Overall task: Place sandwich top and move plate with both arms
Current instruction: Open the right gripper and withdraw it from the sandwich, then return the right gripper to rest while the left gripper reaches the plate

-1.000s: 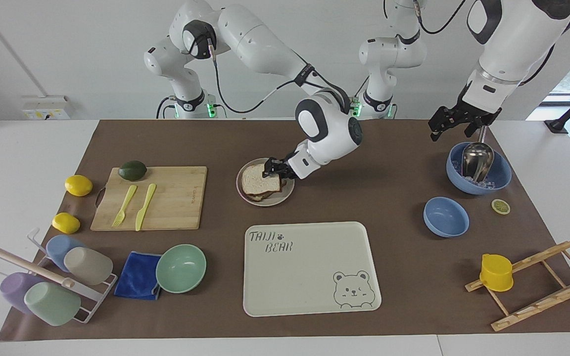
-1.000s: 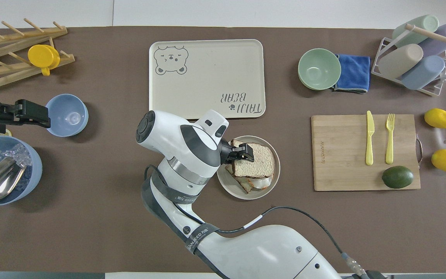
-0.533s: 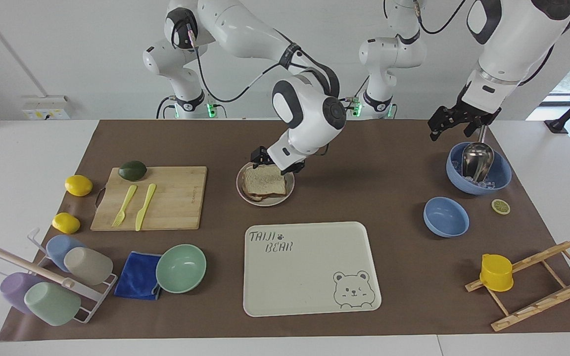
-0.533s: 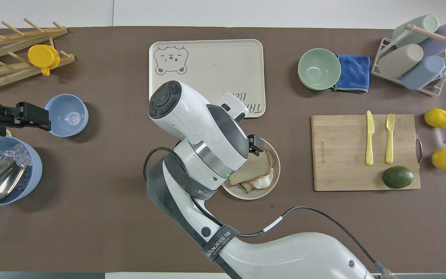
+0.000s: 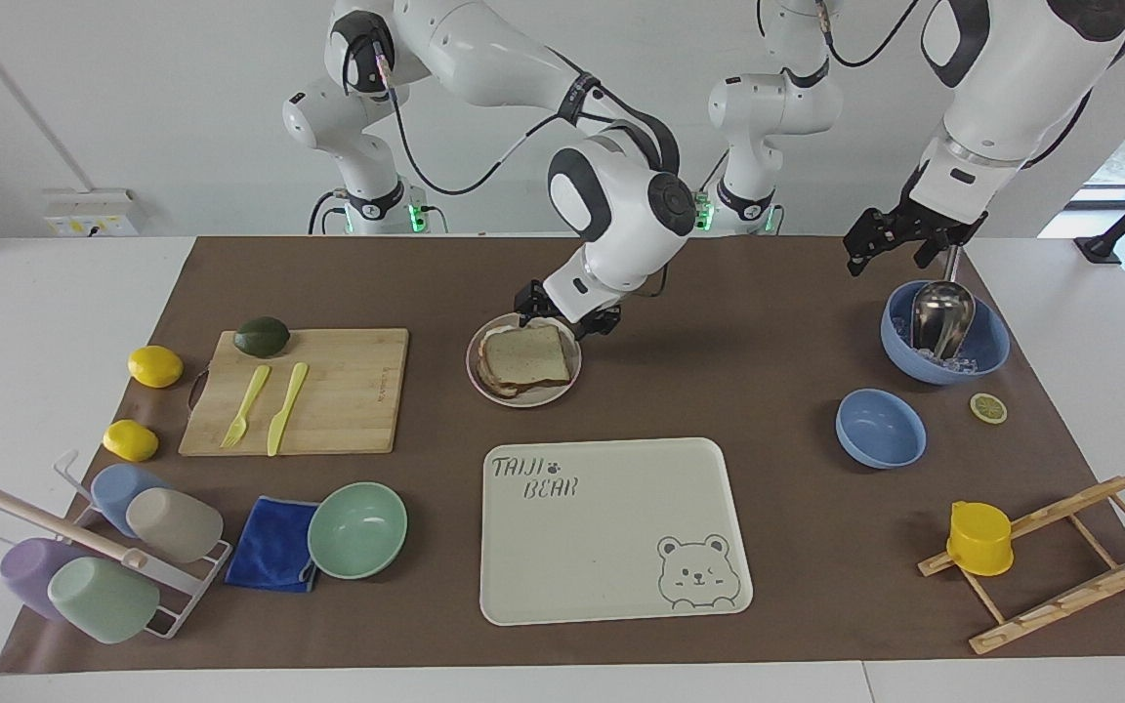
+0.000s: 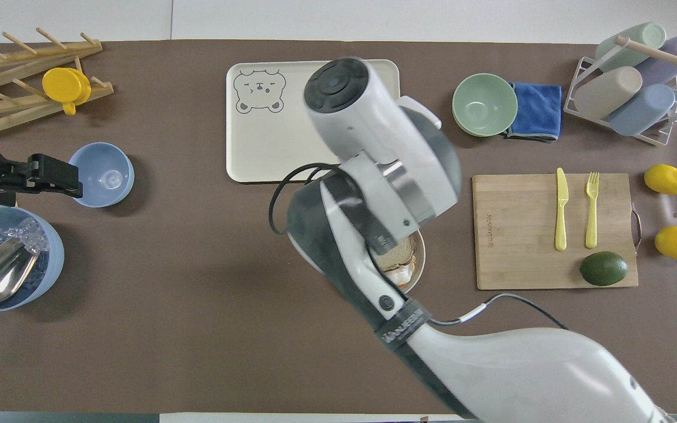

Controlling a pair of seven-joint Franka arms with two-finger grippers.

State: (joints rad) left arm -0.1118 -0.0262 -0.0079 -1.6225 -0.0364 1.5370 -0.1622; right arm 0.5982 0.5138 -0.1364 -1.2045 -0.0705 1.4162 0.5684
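The sandwich top [image 5: 525, 354] lies flat on the lower slices on the round beige plate [image 5: 555, 394], mid-table. My right gripper [image 5: 567, 314] hangs open high over the plate's tray-side rim, with nothing between its fingers. In the overhead view the right arm's wrist hides that gripper and most of the plate [image 6: 419, 265]; only a strip of bread [image 6: 398, 256] shows. My left gripper [image 5: 899, 249] waits open and empty in the air over the large blue bowl [image 5: 987, 342] at the left arm's end of the table.
A cream bear tray [image 5: 611, 527] lies farther from the robots than the plate. A cutting board [image 5: 328, 391] with fork, knife and avocado lies beside the plate toward the right arm's end. A green bowl [image 5: 357, 529], small blue bowl [image 5: 880, 428], cup rack and wooden rack also stand about.
My right gripper opened and let go of the sandwich top, which now rests flat on the sandwich. It rose and swung to the plate's tray-side rim. The left arm has not moved.
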